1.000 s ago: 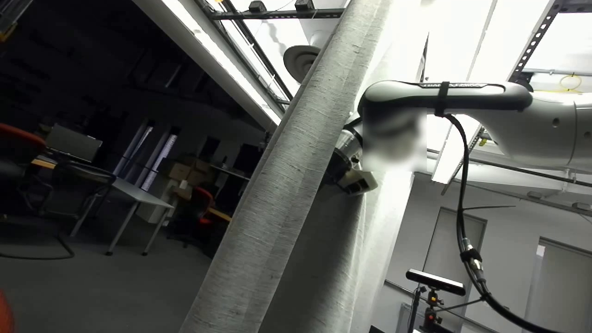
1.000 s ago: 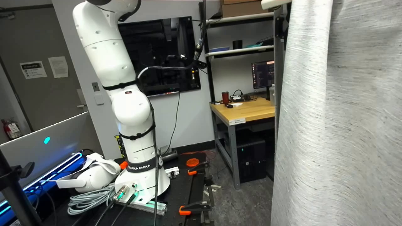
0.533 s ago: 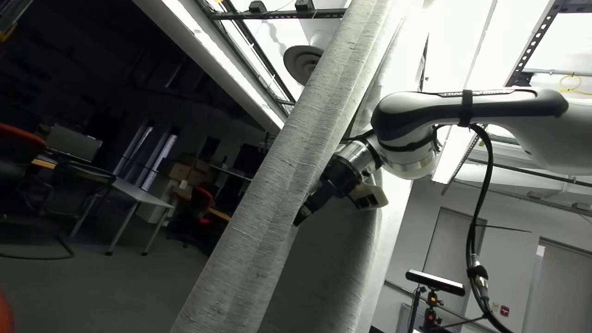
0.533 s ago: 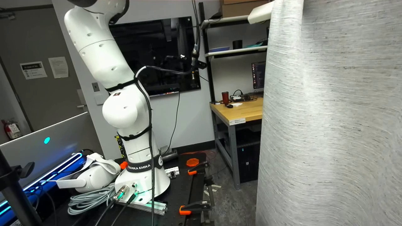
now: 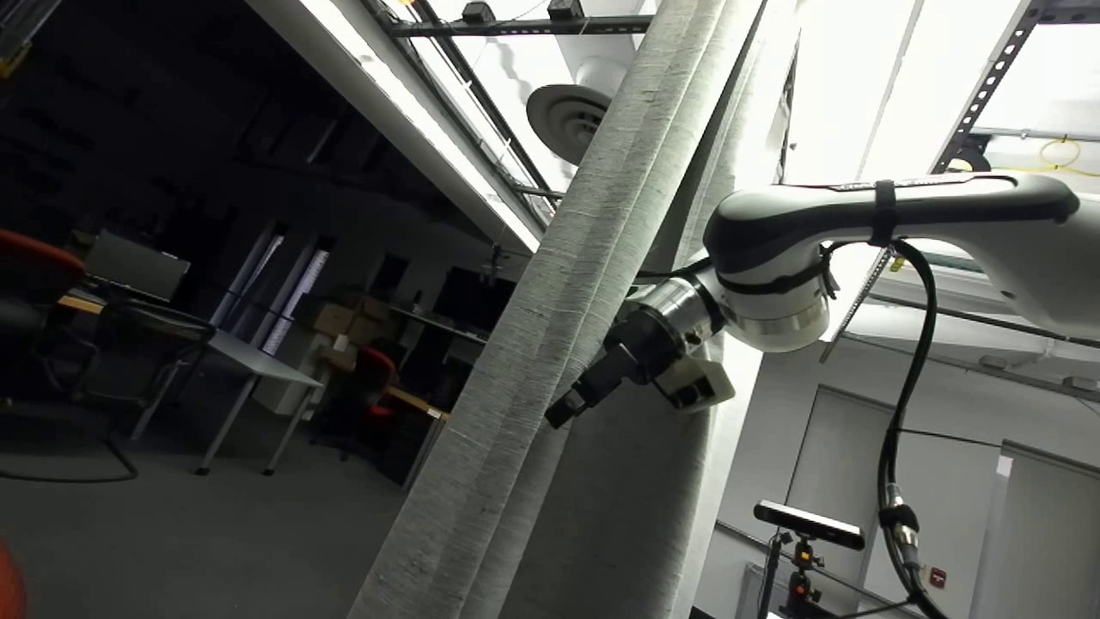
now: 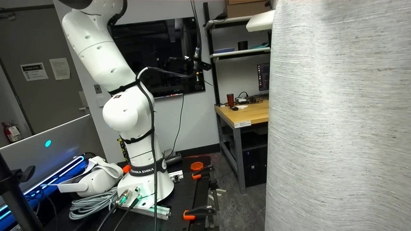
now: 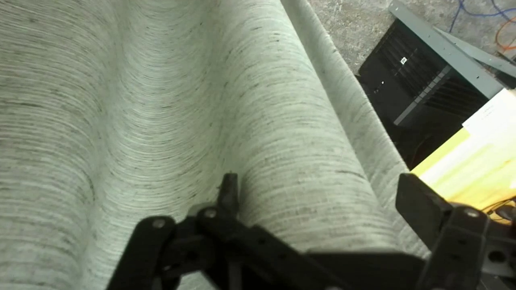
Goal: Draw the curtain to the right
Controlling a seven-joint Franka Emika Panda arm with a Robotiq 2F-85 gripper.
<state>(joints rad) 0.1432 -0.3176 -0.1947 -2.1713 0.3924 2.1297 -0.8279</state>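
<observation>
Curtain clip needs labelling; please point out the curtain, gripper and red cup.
Curtain (image 6: 334,122), in an exterior view: fabric's middle.
Gripper (image 7: 318,189), in the wrist view: midway between fingertips.
Red cup (image 6: 230,100), in an exterior view: its side.

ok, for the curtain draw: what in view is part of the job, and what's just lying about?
Job:
grey-white curtain
end effector, open
Panda arm carrying it

Just lying about:
red tumbler
computer mouse
cardboard boxes
</observation>
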